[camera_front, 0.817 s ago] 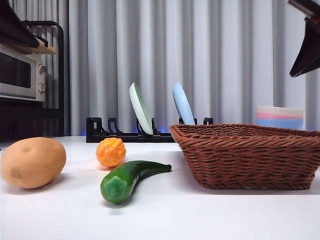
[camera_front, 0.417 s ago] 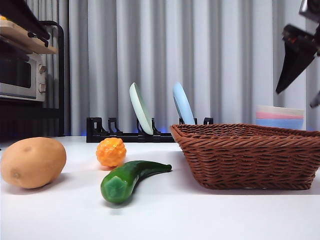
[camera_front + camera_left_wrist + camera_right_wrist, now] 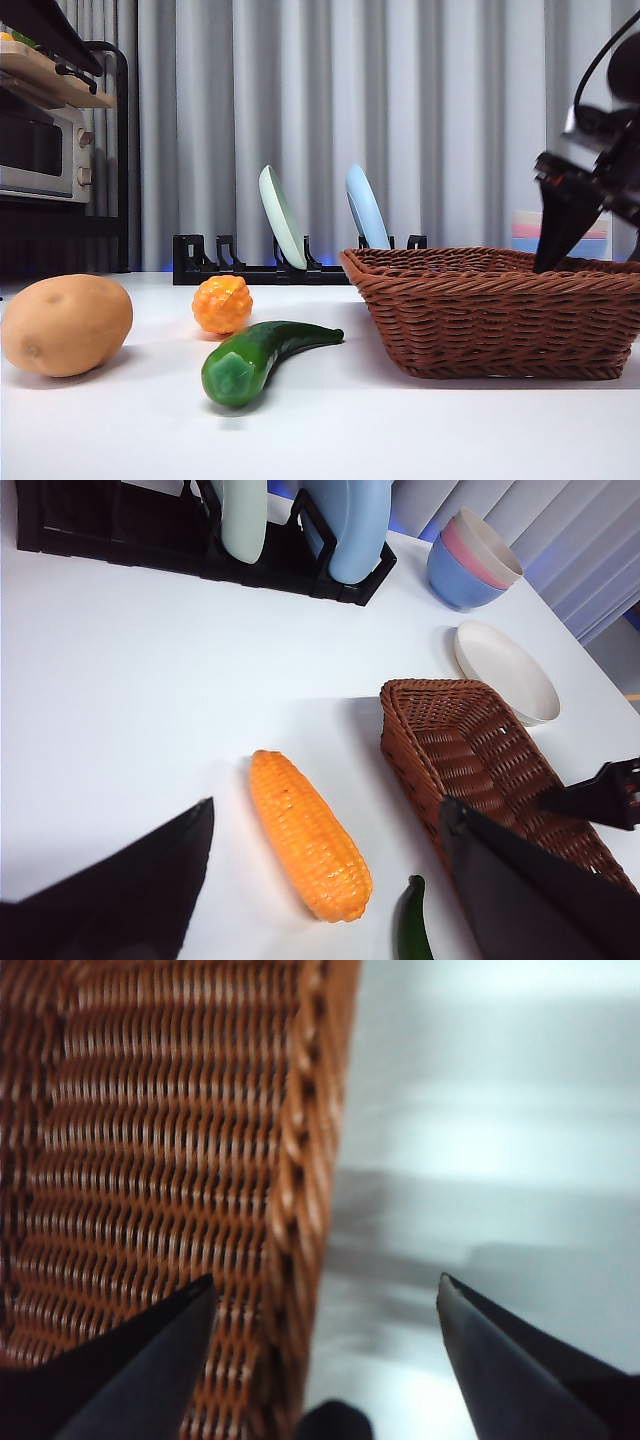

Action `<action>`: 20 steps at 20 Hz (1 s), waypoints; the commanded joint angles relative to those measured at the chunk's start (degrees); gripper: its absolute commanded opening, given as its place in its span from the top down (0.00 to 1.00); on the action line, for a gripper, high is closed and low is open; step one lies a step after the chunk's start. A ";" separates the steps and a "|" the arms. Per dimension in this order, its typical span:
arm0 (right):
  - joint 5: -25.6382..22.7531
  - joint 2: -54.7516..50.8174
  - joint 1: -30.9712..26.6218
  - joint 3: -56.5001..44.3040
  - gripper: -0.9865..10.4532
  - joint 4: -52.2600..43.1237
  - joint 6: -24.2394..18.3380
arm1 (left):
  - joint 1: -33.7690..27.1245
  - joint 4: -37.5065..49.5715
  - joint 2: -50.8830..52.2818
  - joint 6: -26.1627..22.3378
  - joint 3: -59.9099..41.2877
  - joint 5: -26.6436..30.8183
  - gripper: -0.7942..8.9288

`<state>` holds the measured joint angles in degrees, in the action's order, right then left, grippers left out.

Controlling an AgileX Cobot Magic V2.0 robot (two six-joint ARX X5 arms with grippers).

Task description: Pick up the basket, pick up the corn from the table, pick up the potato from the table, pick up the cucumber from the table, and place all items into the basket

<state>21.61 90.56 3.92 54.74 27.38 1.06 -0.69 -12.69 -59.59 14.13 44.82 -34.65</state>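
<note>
Two spread jaws of right gripper (image 3: 325, 1305) straddle basket (image 3: 150, 1160) rim.

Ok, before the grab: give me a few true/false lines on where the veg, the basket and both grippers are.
1. The basket is empty. True.
2. The right gripper is shut on the rim. False: open, straddling the rim.
3. The corn lies on the table, outside the basket. True.
4. The left gripper holds the corn. False: it is open above it.
5. The cucumber touches the potato. False: they lie apart.
</note>
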 commanded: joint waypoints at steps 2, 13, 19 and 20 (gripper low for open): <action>0.52 1.38 1.09 0.09 0.81 -1.68 -0.52 | 0.02 -1.16 -0.02 -0.63 0.26 0.11 0.53; 0.85 -10.54 0.55 1.53 0.92 -2.16 6.08 | 7.30 -4.94 -2.25 -0.63 2.12 5.86 0.52; 0.81 -22.62 0.55 3.54 0.92 -0.55 7.06 | 16.98 -13.18 -15.58 -1.68 13.81 17.11 0.52; 0.79 -24.44 0.55 3.63 0.92 -0.26 7.08 | 18.49 -14.88 -19.32 -1.97 16.61 18.47 0.52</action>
<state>21.96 66.48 4.49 57.76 27.53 7.09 17.50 -27.46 -77.62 13.28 61.36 -16.51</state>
